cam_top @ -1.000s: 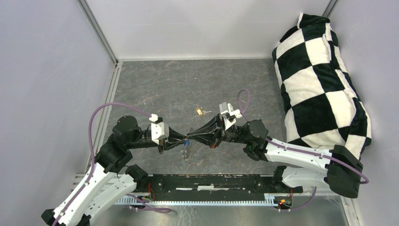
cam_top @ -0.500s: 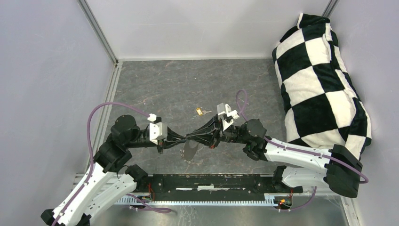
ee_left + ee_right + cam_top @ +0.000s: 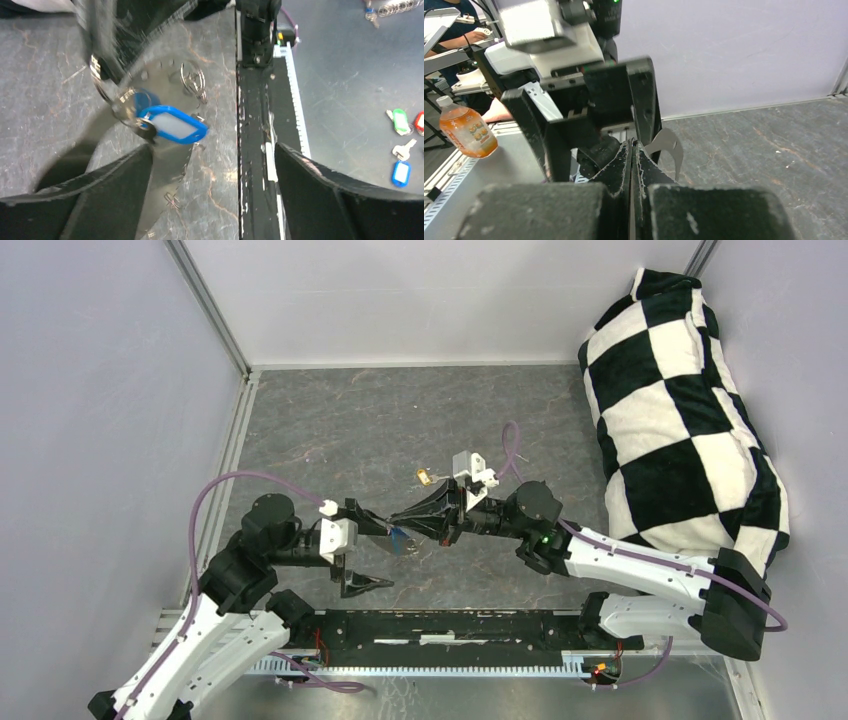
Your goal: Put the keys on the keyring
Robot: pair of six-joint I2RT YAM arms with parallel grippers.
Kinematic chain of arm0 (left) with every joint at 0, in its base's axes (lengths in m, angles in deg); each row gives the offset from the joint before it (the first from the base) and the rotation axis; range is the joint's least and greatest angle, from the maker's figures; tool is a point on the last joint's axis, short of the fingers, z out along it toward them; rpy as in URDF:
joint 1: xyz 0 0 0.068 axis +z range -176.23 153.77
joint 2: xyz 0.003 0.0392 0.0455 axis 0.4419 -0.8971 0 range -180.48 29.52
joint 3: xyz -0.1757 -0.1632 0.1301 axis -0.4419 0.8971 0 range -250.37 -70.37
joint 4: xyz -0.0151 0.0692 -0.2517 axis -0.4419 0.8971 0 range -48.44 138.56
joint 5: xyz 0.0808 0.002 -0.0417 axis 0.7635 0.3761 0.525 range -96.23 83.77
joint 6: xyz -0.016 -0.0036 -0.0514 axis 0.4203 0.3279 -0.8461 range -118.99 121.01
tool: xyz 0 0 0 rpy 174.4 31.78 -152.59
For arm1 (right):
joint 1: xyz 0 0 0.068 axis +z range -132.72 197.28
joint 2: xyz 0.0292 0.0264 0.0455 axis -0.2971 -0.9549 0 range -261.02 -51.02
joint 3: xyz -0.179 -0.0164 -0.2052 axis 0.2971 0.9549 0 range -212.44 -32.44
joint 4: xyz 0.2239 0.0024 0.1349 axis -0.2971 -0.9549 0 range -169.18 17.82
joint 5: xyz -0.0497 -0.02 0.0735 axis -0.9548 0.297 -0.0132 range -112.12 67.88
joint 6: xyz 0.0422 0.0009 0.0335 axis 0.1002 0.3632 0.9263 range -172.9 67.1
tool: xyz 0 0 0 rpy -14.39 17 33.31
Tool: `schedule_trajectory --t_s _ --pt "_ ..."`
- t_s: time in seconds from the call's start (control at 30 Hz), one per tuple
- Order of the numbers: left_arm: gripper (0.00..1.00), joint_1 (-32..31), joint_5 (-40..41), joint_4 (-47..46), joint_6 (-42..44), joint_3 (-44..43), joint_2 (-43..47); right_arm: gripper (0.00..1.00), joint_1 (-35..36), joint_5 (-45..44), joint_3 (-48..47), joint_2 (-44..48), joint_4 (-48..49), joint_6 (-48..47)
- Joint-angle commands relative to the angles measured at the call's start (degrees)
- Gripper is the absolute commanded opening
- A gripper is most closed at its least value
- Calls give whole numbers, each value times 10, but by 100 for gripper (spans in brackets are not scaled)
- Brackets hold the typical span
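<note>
My right gripper (image 3: 402,528) (image 3: 631,145) is shut on the keyring (image 3: 670,145), a grey-silver curved band that pokes out past its tips. In the left wrist view the keyring (image 3: 167,175) looks blurred. The blue key (image 3: 398,538) (image 3: 172,125) hangs right under the right gripper's tips, seemingly on the keyring. My left gripper (image 3: 388,556) (image 3: 212,150) stands wide open just left of it, with nothing in its grip. The brass-gold key (image 3: 427,477) lies on the table behind the right gripper.
A black-and-white checkered cushion (image 3: 680,410) fills the right side. A black rail (image 3: 450,625) runs along the near edge. Grey walls close the left and back. Beyond the rail lie other key tags (image 3: 400,120). An orange bottle (image 3: 466,132) stands outside the cell.
My left gripper, pinched tip to tip against the right one earlier, has opened wide and shifted slightly toward the near edge. The blue key stays at the right gripper, which has shifted slightly up and left.
</note>
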Motion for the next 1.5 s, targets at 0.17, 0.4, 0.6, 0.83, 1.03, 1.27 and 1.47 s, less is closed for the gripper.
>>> schedule_trajectory --t_s 0.17,0.4,0.6,0.83,1.03,1.27,1.47 --pt "100 -1 0 -54 -41 49 -2 0 0 -21 -50 5 6 -20" --pt "100 -1 -8 -129 -87 63 -24 0 10 -66 -64 1 -25 -40" --pt "100 -2 -73 -120 -89 74 -11 0 25 -100 -91 -6 -66 -70" --pt "70 -1 83 -154 -38 88 7 0 35 -100 -98 -8 -69 -69" --pt "12 -1 98 -147 -6 82 1 0 38 -104 -97 0 -73 -66" --pt "2 -1 103 -89 153 74 20 16 40 -111 -97 11 -105 -36" --pt "2 -2 134 -57 422 63 36 68 38 -104 -121 40 -241 -15"
